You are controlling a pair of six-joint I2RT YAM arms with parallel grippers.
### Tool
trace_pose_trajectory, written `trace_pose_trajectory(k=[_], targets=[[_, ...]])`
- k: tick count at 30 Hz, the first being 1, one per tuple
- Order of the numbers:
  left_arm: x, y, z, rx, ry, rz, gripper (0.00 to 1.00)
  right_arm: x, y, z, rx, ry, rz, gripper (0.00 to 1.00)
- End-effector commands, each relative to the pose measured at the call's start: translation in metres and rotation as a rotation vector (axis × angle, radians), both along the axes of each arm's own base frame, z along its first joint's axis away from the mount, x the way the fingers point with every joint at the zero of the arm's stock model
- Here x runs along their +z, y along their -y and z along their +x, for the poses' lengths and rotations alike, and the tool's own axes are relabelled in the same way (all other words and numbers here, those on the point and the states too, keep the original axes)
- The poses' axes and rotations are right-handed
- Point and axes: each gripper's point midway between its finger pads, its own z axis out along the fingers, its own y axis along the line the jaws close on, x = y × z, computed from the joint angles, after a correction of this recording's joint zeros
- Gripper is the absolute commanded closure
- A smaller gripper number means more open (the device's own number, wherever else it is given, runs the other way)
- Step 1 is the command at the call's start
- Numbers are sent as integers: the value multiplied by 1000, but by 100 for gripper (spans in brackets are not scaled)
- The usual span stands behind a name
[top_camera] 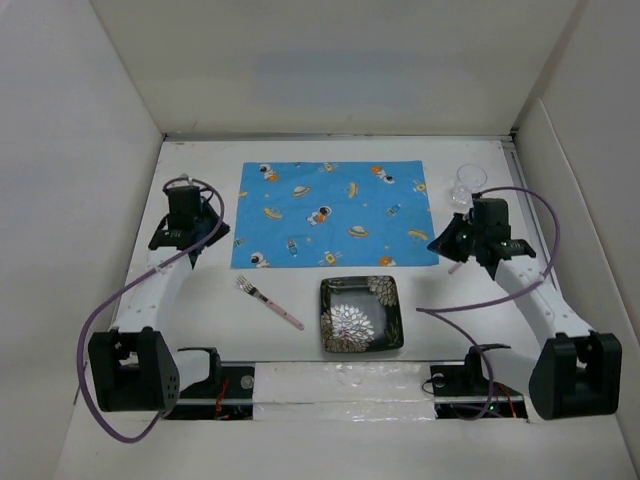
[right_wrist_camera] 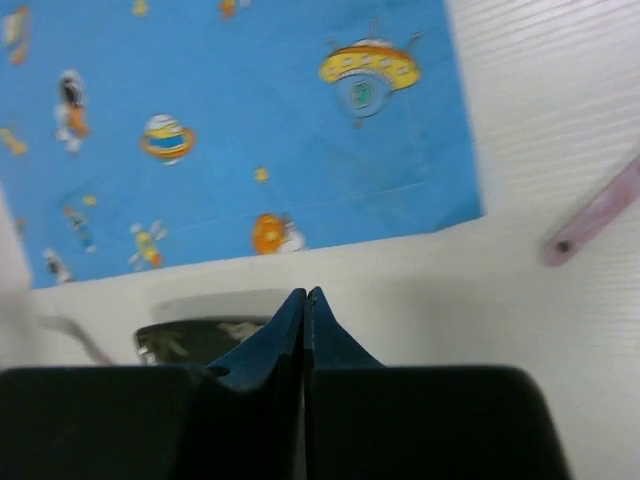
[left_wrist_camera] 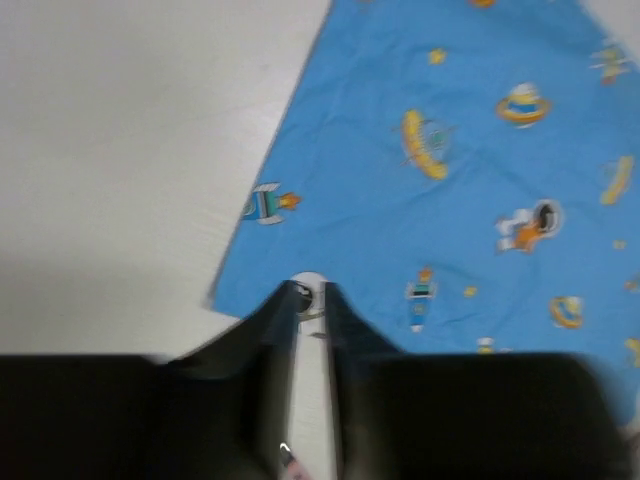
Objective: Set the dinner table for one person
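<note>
**Setting for one, mat laid, pieces not yet placed.** The right gripper point(right_wrist_camera: 305, 295) is clenched on nothing above the near right corner of the placemat point(right_wrist_camera: 250, 130). In the wrist view a pink-handled utensil point(right_wrist_camera: 595, 220) lies at its 2 o'clock. The left gripper point(left_wrist_camera: 310, 295) is empty, its jaws a narrow slit apart, at the mat's near left corner. On the dinner table point(top_camera: 205, 165), taken from the mat, the plate point(top_camera: 360, 313) lies at 6 o'clock, the fork point(top_camera: 268, 302) at 7 and the glass point(top_camera: 468, 183) at 2. Moving the plate is judged the likely step. The jaws should be opened before descent, one rim pinched, and the plate kept level and set down centred on the mat.
</note>
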Motion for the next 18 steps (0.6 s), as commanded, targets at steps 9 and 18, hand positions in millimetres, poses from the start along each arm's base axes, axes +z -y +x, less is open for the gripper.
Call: trace_pose_trajectory(k=[9,18], targets=[[138,49,18,-302,390,-97,100,-46,-68,-101,275,-174,239,40],[138,67,24,-405,407,-48,77,-82,-94,-113,378,-295,298,46]])
